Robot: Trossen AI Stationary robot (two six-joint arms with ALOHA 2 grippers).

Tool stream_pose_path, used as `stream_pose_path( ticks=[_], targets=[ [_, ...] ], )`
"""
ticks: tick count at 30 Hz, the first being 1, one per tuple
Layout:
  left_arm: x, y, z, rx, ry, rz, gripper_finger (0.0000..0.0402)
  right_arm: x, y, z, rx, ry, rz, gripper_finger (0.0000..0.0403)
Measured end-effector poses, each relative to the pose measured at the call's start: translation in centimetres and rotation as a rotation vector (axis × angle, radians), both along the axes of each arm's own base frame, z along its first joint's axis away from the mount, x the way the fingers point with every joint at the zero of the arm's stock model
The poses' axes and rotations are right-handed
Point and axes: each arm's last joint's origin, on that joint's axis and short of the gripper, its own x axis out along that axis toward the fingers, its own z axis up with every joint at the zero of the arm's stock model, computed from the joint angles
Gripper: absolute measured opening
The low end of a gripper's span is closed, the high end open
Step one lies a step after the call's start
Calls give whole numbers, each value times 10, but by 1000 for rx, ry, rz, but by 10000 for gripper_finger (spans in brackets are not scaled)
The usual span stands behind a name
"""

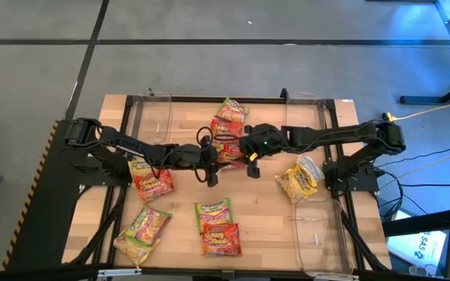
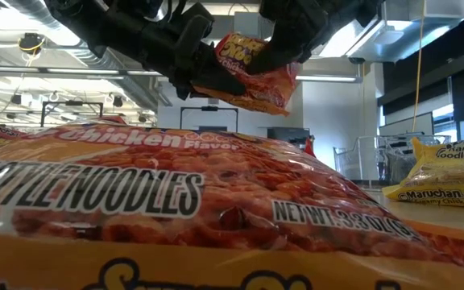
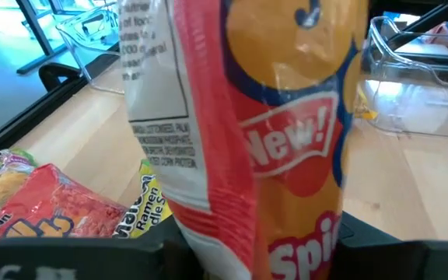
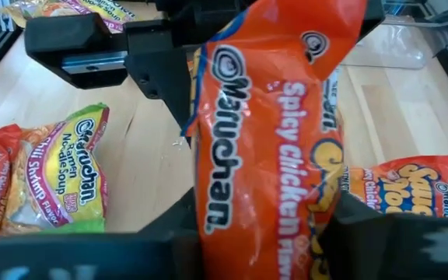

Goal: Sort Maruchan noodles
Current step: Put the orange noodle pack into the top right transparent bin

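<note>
Wooden bench [image 1: 264, 218] under both arms, as I see it from the high view. Left gripper [image 1: 212, 160] and right gripper [image 1: 248, 156] meet at mid-bench, each clenched on one red-orange Spicy Chicken packet [image 2: 248, 74], held in the air between them. Other Maruchan packets lie around: a yellow packet [image 1: 299, 181] beside a clear bin [image 1: 323, 234] and a green-pink shrimp packet [image 4: 64, 167] on the wood.
</note>
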Motion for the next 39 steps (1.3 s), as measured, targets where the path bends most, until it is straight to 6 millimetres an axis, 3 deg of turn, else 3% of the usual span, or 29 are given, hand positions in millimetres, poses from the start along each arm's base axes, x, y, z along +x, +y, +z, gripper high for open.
stream_pose_path(
  ticks=[8, 12, 19, 25, 39],
  targets=[
    [-5, -2, 8, -40, -12, -4, 159, -19, 0, 16, -65, 25, -19, 109],
    [-17, -3, 23, -41, -5, -10, 160, -49, -1, 38, -140, 48, -68, 116],
    [-25, -10, 24, -28, 59, -24, 158, -110, -10, 62, -315, 177, -197, 100],
    [-25, -10, 23, -25, 61, -22, 158, -144, -44, 67, -387, 264, -372, 113],
    [-25, -10, 23, -24, 68, -29, 158, -194, -146, 35, -385, 435, -534, 106]
  ],
)
